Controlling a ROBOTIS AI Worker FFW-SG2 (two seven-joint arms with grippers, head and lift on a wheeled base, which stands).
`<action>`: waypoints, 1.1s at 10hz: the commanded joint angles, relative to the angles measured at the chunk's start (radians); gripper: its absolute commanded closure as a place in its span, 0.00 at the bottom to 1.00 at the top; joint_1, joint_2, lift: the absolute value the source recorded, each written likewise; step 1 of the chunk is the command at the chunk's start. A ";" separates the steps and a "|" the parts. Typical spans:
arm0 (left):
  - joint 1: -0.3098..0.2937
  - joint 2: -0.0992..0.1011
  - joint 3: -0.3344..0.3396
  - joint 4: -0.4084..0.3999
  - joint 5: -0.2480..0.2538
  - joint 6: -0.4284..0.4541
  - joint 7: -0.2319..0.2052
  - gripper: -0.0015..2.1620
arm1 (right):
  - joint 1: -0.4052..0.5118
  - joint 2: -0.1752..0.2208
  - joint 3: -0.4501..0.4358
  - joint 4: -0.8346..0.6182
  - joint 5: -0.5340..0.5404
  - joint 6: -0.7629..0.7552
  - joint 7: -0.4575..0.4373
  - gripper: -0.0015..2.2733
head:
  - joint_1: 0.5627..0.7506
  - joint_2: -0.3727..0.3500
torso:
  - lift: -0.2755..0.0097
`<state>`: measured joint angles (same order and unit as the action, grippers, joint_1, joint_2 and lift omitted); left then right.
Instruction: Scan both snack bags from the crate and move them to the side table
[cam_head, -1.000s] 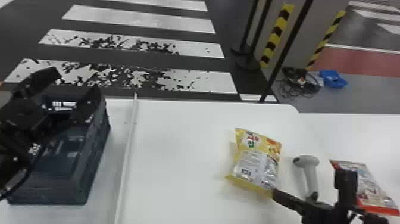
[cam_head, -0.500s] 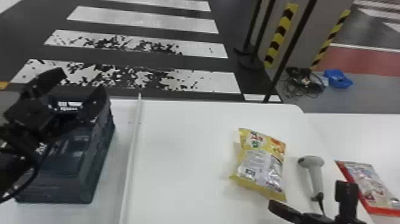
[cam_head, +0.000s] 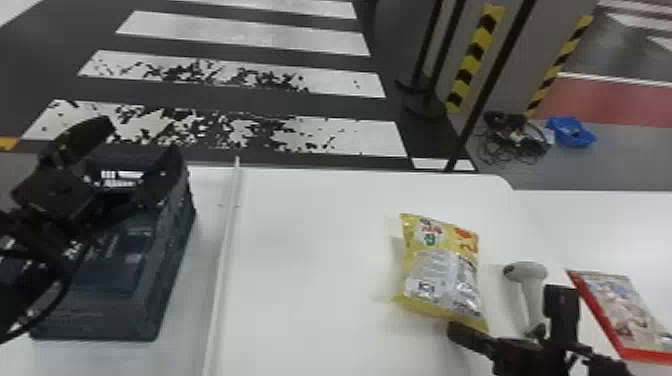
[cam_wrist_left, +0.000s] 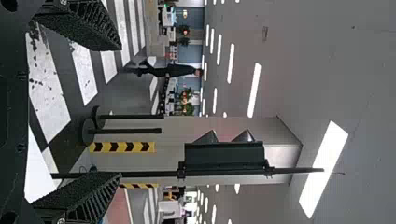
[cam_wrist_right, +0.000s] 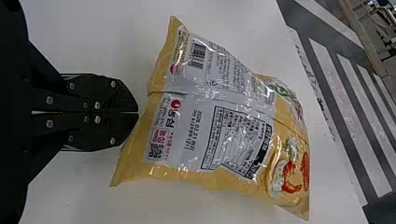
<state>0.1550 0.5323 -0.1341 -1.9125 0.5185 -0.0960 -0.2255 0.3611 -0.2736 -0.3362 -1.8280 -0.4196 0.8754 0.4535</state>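
Yellow snack bag (cam_head: 440, 270): on the white table (cam_head: 300, 270), printed back up; long axis runs roughly fore and aft, coloured end away from the robot, silvery panel nearer it.
Print on it: barcode, boxed table of tiny text, small square code, red round marks; orange-red picture toward the far end.
Wrapper: glossy, crinkled film, puffed like a pillow, seam across the panel, flat crimped end.
Red-edged snack bag (cam_head: 622, 310): on the white surface right of the scanner; flatter, shiny, pale printed face; long axis slants from far left to near right.
Scanner (cam_head: 532, 280): between the bags, smooth pale grey, rounded head away from the robot, slim handle toward it.
Right claw (cam_head: 456, 332): fingers together, nothing between them; tips right at the yellow bag's near end, contact hard to judge. Dark plates, round screw heads.
Left claw (cam_head: 141, 139): fingers wide apart, empty, above the crate; ridged inner faces.
Crate (cam_head: 170, 260): left side, dark blue, boxy, openwork in the far wall.
Divider (cam_head: 227, 250): thin white strip, running fore and aft beside the crate.
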 joint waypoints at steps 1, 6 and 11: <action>0.002 0.000 0.001 0.000 -0.002 0.000 0.000 0.02 | -0.025 -0.012 0.003 0.030 0.005 -0.008 -0.001 0.94 | 0.70 0.28 | 0.63; 0.002 -0.008 -0.001 0.000 -0.006 0.000 0.000 0.02 | -0.051 -0.047 -0.001 0.047 0.005 -0.011 -0.003 0.94 | 0.70 0.25 | 0.63; 0.002 -0.008 0.004 0.004 -0.008 0.000 0.000 0.02 | 0.085 -0.016 -0.024 -0.031 -0.042 -0.054 0.007 0.94 | 0.70 0.24 | 0.63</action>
<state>0.1564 0.5244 -0.1318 -1.9105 0.5108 -0.0958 -0.2255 0.4151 -0.3007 -0.3511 -1.8398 -0.4545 0.8333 0.4611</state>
